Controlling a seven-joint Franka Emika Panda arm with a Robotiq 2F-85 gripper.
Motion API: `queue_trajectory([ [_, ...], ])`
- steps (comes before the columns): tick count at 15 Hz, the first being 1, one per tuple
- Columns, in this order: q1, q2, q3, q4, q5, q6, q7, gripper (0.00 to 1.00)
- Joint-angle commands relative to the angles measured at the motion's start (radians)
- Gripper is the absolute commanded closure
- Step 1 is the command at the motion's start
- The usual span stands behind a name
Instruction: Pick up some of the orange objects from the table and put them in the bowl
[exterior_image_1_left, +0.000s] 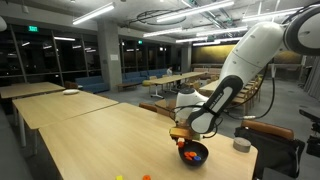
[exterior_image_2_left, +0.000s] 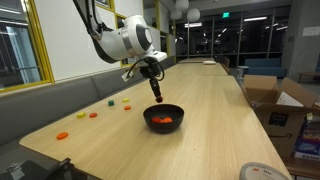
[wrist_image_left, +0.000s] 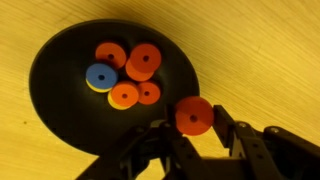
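Observation:
My gripper (wrist_image_left: 194, 128) is shut on one orange disc (wrist_image_left: 194, 115) and holds it just above the near rim of the black bowl (wrist_image_left: 50, 90). Inside the bowl lie several orange discs (wrist_image_left: 144, 61) and a blue one (wrist_image_left: 100, 76). In both exterior views the gripper (exterior_image_1_left: 183, 138) (exterior_image_2_left: 157, 96) hangs right over the bowl (exterior_image_1_left: 193, 153) (exterior_image_2_left: 164, 119) on the light-wood table (exterior_image_2_left: 210, 110). More orange pieces (exterior_image_2_left: 62, 135) lie on the table near its edge, and one shows in an exterior view (exterior_image_1_left: 146, 177).
Small yellow pieces (exterior_image_2_left: 126, 100) lie on the table beyond the orange ones. A grey cylinder (exterior_image_1_left: 241, 145) stands near the table edge. Cardboard boxes (exterior_image_2_left: 275, 100) stand beside the table. A white dish (exterior_image_2_left: 262, 172) sits at the near corner.

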Motion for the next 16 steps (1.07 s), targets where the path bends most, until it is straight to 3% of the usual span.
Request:
queue_trajectory([
  [1, -0.024, -0.064, 0.012, -0.039, -0.061, -0.012, 0.063, 0.82],
  [6, -0.056, -0.069, 0.037, -0.041, -0.079, -0.072, 0.083, 0.83],
  [7, -0.065, -0.067, 0.047, -0.038, -0.07, -0.083, 0.078, 0.74],
  [8, -0.074, -0.066, 0.057, -0.037, -0.06, -0.091, 0.071, 0.33],
  [10, -0.093, -0.062, 0.085, -0.031, -0.041, -0.105, 0.048, 0.27],
  [13, -0.125, -0.055, 0.148, -0.013, 0.008, -0.083, -0.013, 0.03],
  [16, -0.14, -0.046, 0.228, 0.022, 0.082, -0.074, -0.109, 0.0],
])
